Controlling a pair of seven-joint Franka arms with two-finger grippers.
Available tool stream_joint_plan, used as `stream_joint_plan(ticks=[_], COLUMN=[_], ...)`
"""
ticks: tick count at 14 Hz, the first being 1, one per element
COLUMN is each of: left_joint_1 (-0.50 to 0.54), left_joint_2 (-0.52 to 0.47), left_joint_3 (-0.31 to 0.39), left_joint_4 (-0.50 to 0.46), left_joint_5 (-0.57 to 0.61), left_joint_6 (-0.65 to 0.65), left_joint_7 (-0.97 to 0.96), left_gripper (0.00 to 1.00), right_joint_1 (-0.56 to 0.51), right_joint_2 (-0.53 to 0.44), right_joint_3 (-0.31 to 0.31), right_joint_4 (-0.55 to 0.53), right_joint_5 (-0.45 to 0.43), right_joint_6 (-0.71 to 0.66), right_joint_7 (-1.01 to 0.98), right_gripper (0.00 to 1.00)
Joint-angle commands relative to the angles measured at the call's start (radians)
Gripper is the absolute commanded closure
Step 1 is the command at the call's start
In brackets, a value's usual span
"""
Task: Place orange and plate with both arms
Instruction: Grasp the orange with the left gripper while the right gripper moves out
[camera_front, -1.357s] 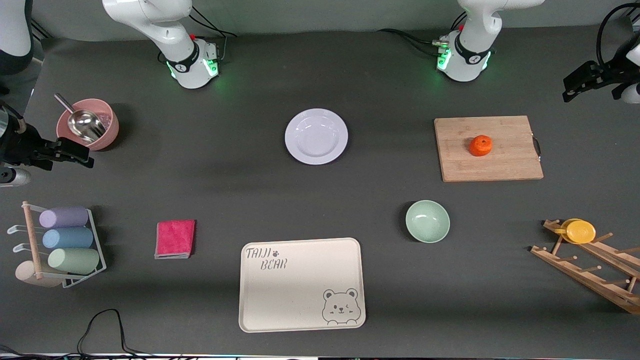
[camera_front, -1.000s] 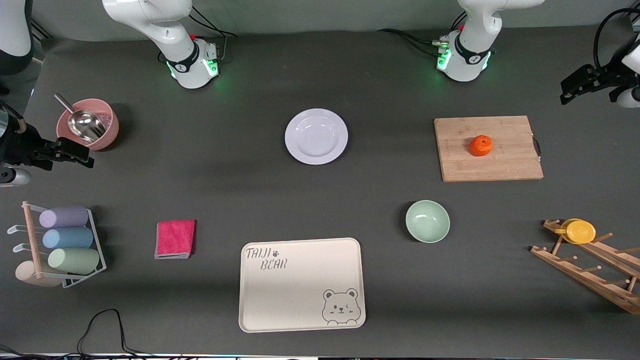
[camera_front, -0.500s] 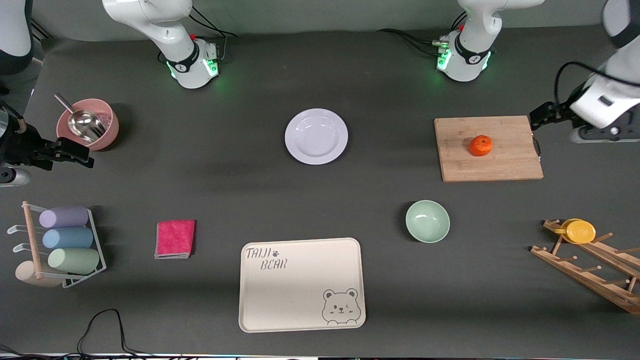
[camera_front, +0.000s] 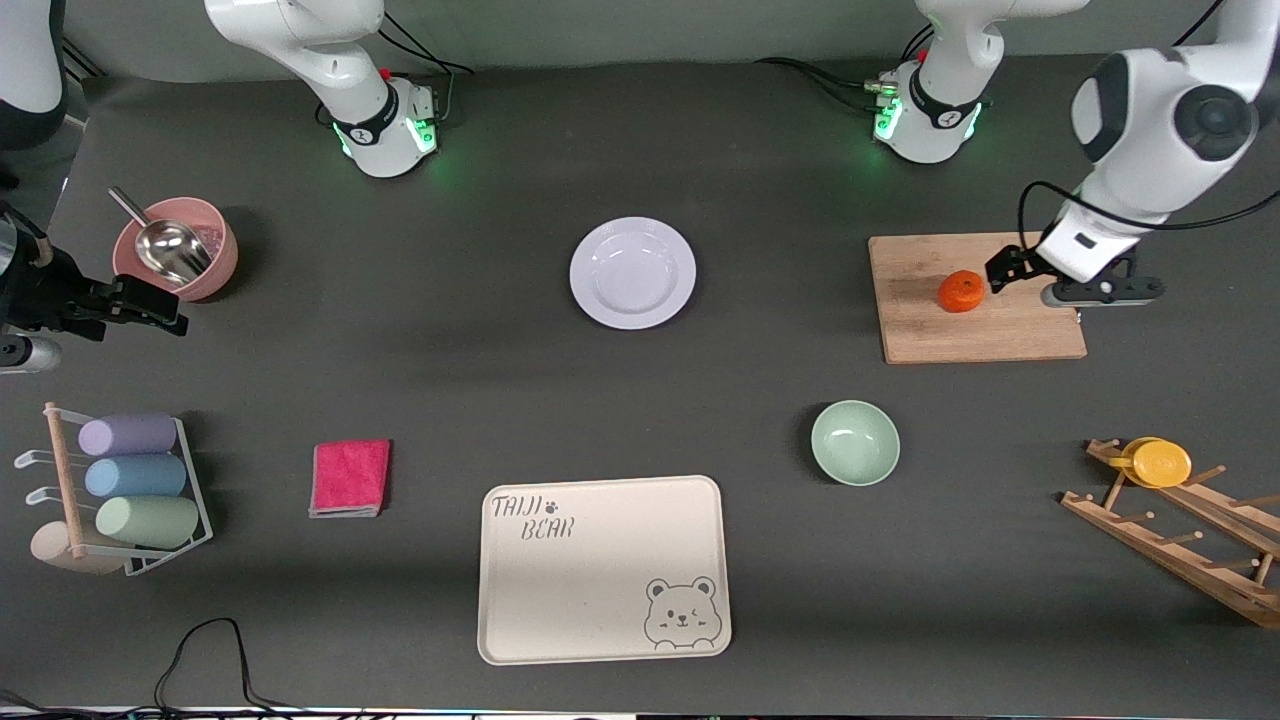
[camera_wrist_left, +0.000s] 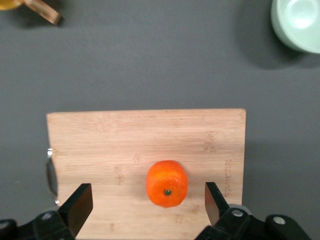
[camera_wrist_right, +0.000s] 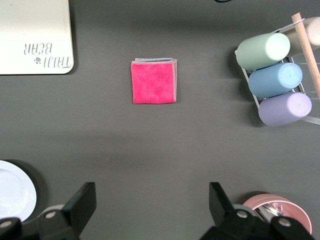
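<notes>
1. Orange (camera_front: 962, 291) on cutting board (camera_front: 975, 297) toward left arm's end; round, no long axis; stem dimple faces up.
2. Left gripper (camera_wrist_left: 147, 202) over orange; fingers spread wide, not touching.
3. Plate (camera_front: 632, 272) flat on table, mid-table.
4. Right gripper (camera_wrist_right: 152, 205) waits, spread, empty.
</notes>
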Motion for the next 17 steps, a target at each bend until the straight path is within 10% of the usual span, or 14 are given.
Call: stream_joint_plan(ticks=[1,12,17], left_joint_1=[-0.006,-0.029,-0.026], left_joint_2=[0.035,0.226,0.237], left_joint_3=[0.0,-0.008,-0.006], left_joint_4=[-0.067,-0.197,-0.197], left_joint_5=[-0.011,-0.037,-0.037], left_joint_6=[0.091,0.417,0.404], left_joint_7=[-0.017,-0.048,-0.069], left_gripper=[0.0,0.0,0.6], right_joint_1=[-0.001,0.26,0.297], right_joint_2=[-0.016,-0.44,-0.502], right_joint_3=[0.008,0.014,0.014], right_joint_4=[-0.004,-0.523,-0.605], right_joint_5=[-0.02,-0.014,-0.013], right_joint_6=[-0.023,0.164,0.16], right_joint_7=[0.023,0.344,0.345], right_gripper=[0.0,0.0,0.0])
